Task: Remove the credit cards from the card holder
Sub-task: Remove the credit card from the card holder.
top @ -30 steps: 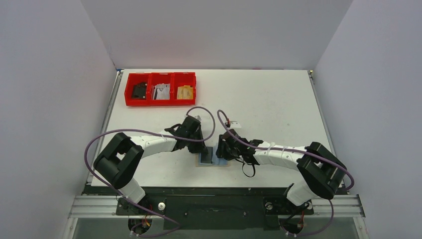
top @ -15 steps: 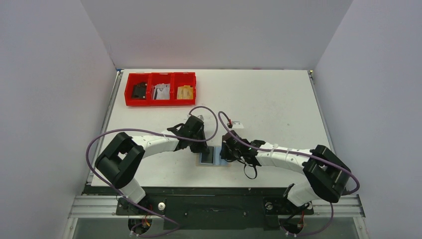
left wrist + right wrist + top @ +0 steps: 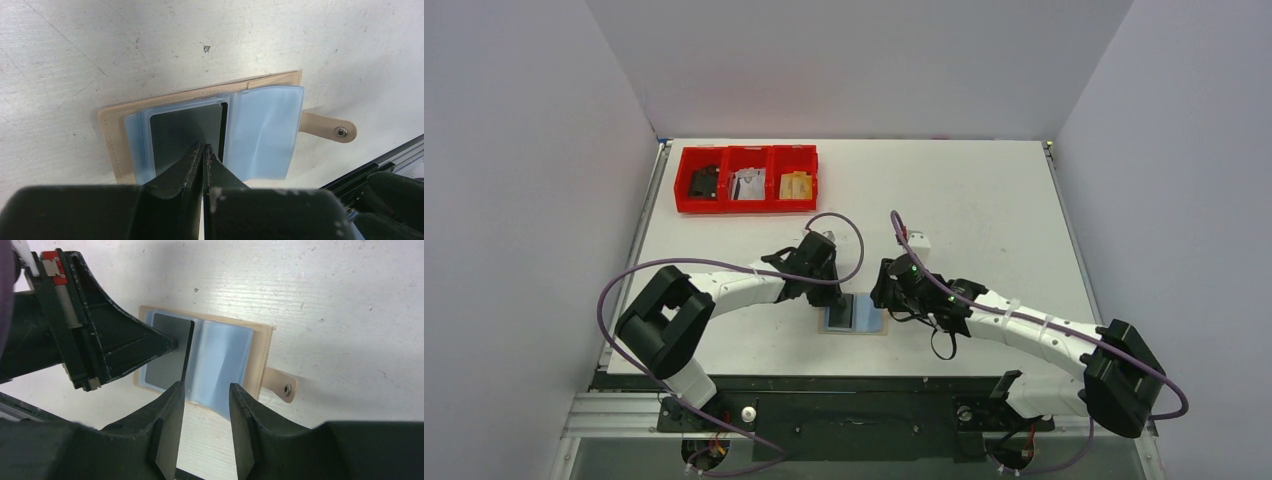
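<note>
- Reaching in low from the left, the left arm stretches across the table with its wrist tipped down. The left gripper has its jaws pressed together, nothing between them, and the tips sit on the dark card.
- The right arm comes in from the other side, elbow out wide and forearm nearly flat. The right gripper has its jaws partway apart, holding nothing, and hangs over the middle of the card holder.
- The card holder lies flat and open like a little book, close to the near edge of the table, right between the two grippers.
- The dark card is in the left half of the holder, tucked in the pale blue plastic sleeves. Can't tell if more cards are under those.
- The holder's snap strap sticks out flat on the right side.
- The table is white and a bit scuffed, with plain pale walls on three sides.
- A red tray with three compartments sits at the far left, well away from the action.
</note>
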You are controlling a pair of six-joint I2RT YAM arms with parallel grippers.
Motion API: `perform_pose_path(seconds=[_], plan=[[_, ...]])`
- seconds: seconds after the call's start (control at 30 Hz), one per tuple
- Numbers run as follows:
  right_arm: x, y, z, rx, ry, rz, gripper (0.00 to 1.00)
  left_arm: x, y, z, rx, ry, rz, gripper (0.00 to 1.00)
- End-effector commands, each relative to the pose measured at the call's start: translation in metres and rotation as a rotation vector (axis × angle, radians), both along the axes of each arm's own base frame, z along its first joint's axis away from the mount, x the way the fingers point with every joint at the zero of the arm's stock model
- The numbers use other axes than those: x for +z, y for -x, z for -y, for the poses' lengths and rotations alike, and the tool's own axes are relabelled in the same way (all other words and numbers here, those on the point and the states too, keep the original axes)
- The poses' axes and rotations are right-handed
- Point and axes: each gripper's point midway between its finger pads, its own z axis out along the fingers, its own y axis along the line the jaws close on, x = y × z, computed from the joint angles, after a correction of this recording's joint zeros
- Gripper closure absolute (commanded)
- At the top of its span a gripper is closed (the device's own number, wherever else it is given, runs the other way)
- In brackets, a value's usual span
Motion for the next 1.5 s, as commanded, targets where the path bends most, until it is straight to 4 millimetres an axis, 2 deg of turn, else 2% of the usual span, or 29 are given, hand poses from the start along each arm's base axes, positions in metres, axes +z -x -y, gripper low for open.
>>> perform_pose_path(seconds=[0.0, 0.2, 0.37, 0.5, 0.7, 1.07, 1.47], plan=[[0.021, -0.006, -0.015, -0.006, -0.063, 0.011, 0.65, 0.026, -0.015, 0.004, 0.005, 0.006, 0.075, 1.0], [0.013, -0.001, -0.054, 0.05, -0.183, -0.067, 0.66, 0.034, -0.015, -0.014, 0.023, -0.047, 0.107, 1.0], [-0.009, -0.001, -0.073, 0.069, -0.213, -0.133, 0.68, 0.032, -0.012, -0.026, 0.019, -0.065, 0.104, 0.99], [-0.025, 0.0, -0.079, 0.069, -0.234, -0.178, 0.69, 0.026, -0.008, -0.026, -0.018, -0.062, 0.088, 0.95], [-0.038, -0.008, -0.079, 0.037, -0.243, -0.196, 0.69, 0.016, -0.004, -0.026, -0.044, -0.074, 0.066, 0.95], [-0.06, -0.01, -0.066, 0.0, -0.217, -0.224, 0.7, 0.002, 0.001, -0.029, -0.061, -0.1, 0.043, 0.95], [-0.073, -0.012, -0.061, -0.02, -0.215, -0.239, 0.7, -0.009, 0.006, -0.032, -0.058, -0.129, 0.031, 0.95]])
